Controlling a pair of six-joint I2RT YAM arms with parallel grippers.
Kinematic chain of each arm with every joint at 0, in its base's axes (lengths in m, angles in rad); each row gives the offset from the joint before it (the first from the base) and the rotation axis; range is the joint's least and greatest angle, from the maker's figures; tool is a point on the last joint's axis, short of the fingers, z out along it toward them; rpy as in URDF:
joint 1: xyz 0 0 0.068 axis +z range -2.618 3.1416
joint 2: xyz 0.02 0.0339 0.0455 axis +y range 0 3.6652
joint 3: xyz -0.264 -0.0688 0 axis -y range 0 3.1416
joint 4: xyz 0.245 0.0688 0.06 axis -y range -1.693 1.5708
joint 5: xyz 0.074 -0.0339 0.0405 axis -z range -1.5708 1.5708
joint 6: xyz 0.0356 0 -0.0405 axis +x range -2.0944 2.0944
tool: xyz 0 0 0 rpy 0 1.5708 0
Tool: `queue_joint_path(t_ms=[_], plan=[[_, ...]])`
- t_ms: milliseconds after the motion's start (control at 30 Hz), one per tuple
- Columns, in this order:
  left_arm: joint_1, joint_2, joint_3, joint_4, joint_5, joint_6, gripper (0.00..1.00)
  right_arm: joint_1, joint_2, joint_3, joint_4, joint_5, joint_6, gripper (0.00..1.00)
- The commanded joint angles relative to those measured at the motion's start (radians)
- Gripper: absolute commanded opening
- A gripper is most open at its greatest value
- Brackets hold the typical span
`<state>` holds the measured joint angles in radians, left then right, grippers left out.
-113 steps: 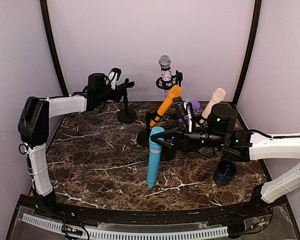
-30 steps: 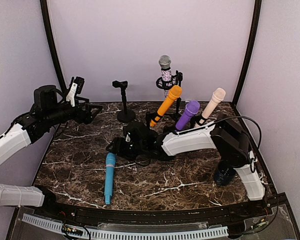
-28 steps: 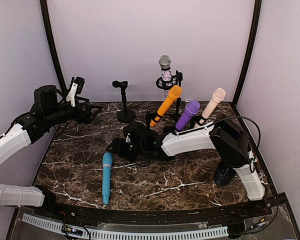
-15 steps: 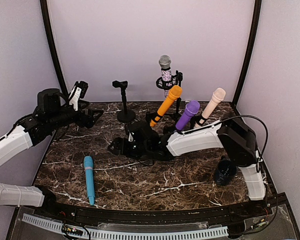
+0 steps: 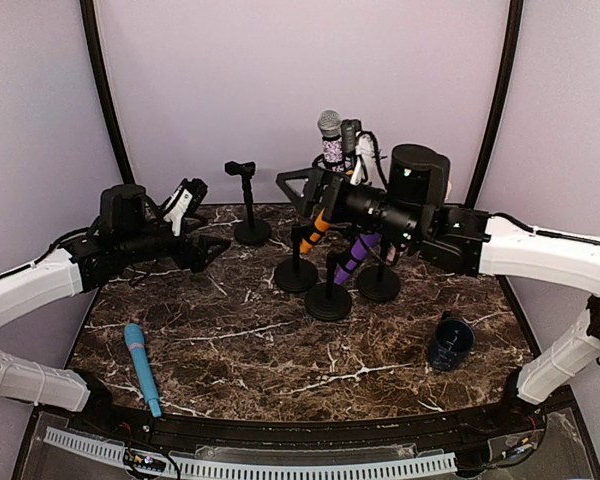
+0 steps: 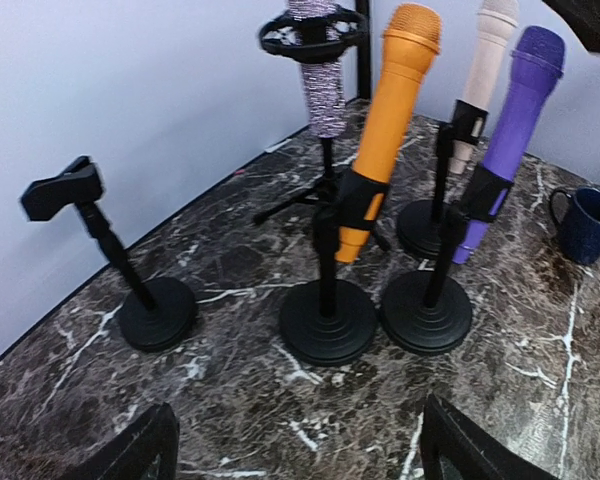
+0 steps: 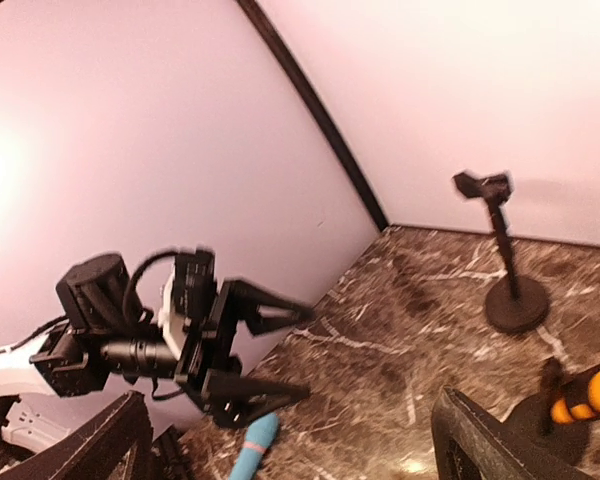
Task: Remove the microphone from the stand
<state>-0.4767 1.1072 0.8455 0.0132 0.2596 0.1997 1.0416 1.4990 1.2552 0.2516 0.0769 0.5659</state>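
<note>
Counting across the dark brown white-veined marble desk (image 5: 260,330) gives five microphones, five stands and one mug. Four microphones sit in black clip stands (image 6: 325,325) grouped from the centre toward 1 o'clock: an orange plastic microphone (image 6: 385,130), a purple microphone (image 6: 515,110), a cream-pink microphone (image 6: 485,50) and a glittery silver-headed microphone (image 5: 329,135). The fifth, a light blue plastic microphone (image 5: 140,367), lies flat on the desk at about 8 o'clock, apart from every stand. An empty black stand (image 5: 253,234) is at 11 o'clock, its clip holding nothing. A dark blue mug (image 5: 449,343) sits at 4 o'clock.

The left gripper (image 7: 285,353) hangs above the desk at 9 o'clock with its fingers spread wide and nothing between them. The right gripper (image 5: 300,190) is raised in front of the orange microphone, fingers likewise apart and empty.

Pale lilac walls enclose the desk, with black posts (image 5: 105,100) in the back corners.
</note>
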Motion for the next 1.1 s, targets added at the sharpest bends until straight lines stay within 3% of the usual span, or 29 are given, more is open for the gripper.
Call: queue_joint_path(t_ms=[0, 133, 300, 467, 533, 633, 1067], plan=[[-0.095, 0.074, 0.000, 0.071, 0.116, 0.024, 0.86, -0.085, -0.134, -0.033, -0.153, 0.111, -0.149, 0.99], [-0.122, 0.194, 0.030, 0.227, 0.273, -0.093, 0.86, -0.185, -0.243, -0.067, -0.247, 0.108, -0.183, 0.99], [-0.123, 0.400, 0.124, 0.420, 0.346, -0.167, 0.86, -0.316, -0.371, -0.143, -0.318, 0.034, -0.182, 0.99], [-0.122, 0.614, 0.281, 0.434, 0.348, -0.141, 0.84, -0.435, -0.496, -0.234, -0.329, -0.058, -0.140, 0.99], [-0.120, 0.677, 0.341, 0.405, 0.339, -0.106, 0.72, -0.474, -0.533, -0.272, -0.319, -0.111, -0.120, 0.99], [-0.098, 0.732, 0.398, 0.407, 0.327, -0.070, 0.63, -0.500, -0.574, -0.319, -0.295, -0.167, -0.091, 0.99], [-0.048, 0.818, 0.481, 0.401, 0.430, -0.024, 0.68, -0.504, -0.625, -0.378, -0.256, -0.275, -0.062, 0.99]])
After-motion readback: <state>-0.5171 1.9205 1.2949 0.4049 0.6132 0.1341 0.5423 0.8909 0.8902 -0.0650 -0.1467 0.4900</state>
